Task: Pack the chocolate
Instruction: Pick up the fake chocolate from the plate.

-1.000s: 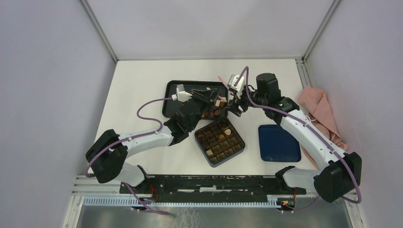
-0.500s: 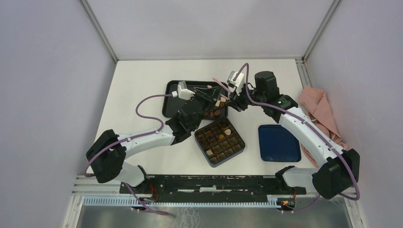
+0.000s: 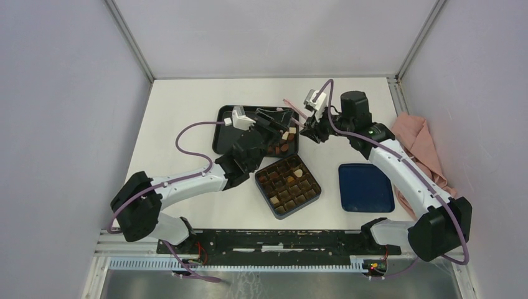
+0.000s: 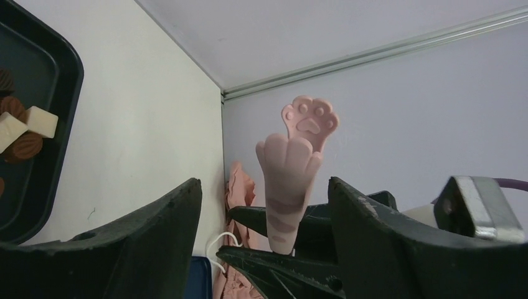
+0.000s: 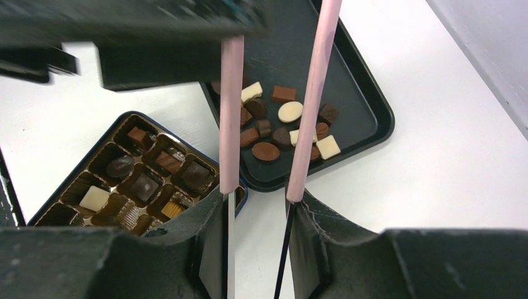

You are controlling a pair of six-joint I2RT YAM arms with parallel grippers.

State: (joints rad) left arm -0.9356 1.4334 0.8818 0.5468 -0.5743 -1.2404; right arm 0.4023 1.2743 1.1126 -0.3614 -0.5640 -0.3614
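Packing partly done: some chocolate (image 5: 266,151) fills the compartment box (image 3: 301,204), more pieces wait on the black tray (image 5: 361,93). Right gripper (image 5: 256,205) clamps the pink tweezers (image 5: 314,81); left gripper (image 4: 263,187) gapes empty near them.

The white table (image 3: 180,112) looks matt and smooth, and the black plastic tray (image 5: 367,106) has a slight sheen. The brown and cream chocolate pieces (image 5: 266,151) are smooth-skinned. The pink plastic tweezers (image 5: 311,106) are smooth, the pink cloth (image 3: 423,143) soft and crumpled.

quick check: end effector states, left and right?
Left end effector: open, gripping nothing.
Right end effector: closed on the tweezers.
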